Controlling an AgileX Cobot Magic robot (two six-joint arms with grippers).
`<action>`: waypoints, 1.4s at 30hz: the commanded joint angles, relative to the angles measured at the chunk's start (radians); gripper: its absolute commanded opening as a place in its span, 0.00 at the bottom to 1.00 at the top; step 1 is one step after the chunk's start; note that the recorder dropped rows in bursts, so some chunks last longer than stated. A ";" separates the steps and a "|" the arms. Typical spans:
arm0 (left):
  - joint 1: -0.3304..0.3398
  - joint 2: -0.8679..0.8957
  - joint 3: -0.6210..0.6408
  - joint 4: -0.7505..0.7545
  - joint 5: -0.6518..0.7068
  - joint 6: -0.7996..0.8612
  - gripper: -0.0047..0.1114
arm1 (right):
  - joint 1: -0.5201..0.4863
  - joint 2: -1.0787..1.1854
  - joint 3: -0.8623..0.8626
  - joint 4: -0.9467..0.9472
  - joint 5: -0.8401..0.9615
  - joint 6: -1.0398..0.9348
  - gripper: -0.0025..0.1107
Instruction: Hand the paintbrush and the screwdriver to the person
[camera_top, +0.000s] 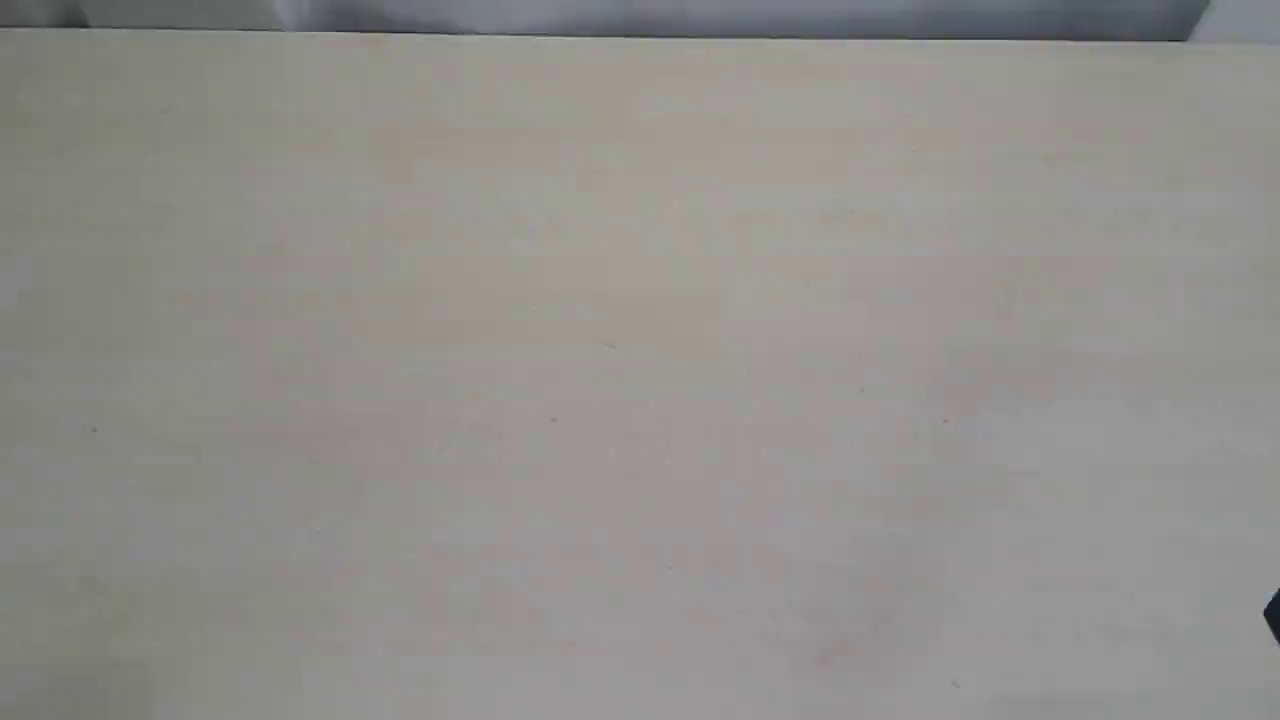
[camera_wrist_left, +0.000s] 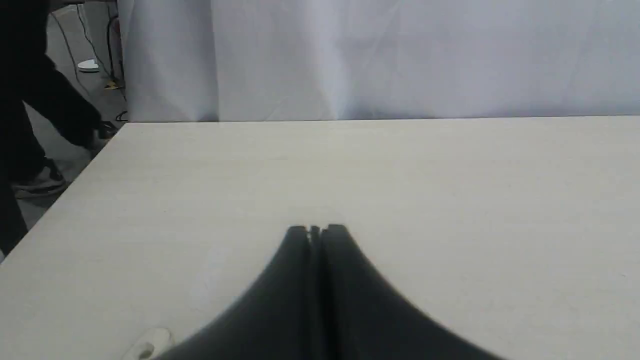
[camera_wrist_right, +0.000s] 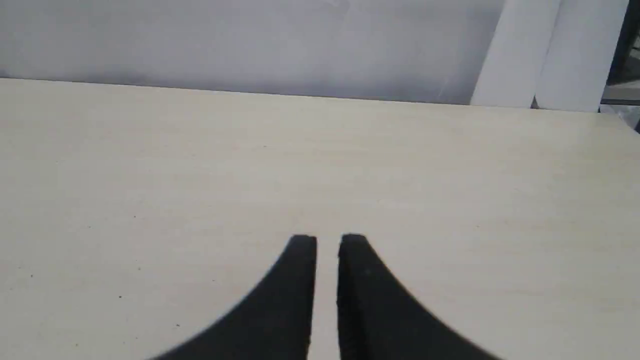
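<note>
Neither the paintbrush nor the screwdriver shows in any view, and no green sleeve or bare hand is in view. My left gripper (camera_wrist_left: 316, 230) hovers low over the pale table (camera_wrist_left: 450, 200), shut with its black fingertips touching and nothing between them. My right gripper (camera_wrist_right: 327, 241) also hangs low over the table, its fingers drawn almost together with only a thin slit, holding nothing. In the exterior view only a dark sliver of the right arm (camera_top: 1272, 615) pokes in at the right edge.
Dark-clothed legs and a shoe (camera_wrist_left: 35, 180) stand on the floor past the table's corner, next to cables. A white curtain (camera_wrist_left: 380, 55) hangs behind the far edge. A small pale rounded piece with a hole (camera_wrist_left: 147, 347) lies beside the left fingers; I cannot tell what it is.
</note>
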 joint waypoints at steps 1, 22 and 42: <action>-0.008 -0.002 0.002 0.000 -0.006 -0.002 0.04 | -0.013 -0.004 0.004 0.138 0.015 -0.215 0.11; -0.008 -0.002 0.002 -0.004 -0.006 -0.002 0.04 | -0.013 -0.004 0.004 0.228 0.022 -0.268 0.11; -0.008 -0.002 0.002 -0.002 -0.006 -0.002 0.04 | -0.015 -0.004 0.004 0.230 0.022 -0.244 0.11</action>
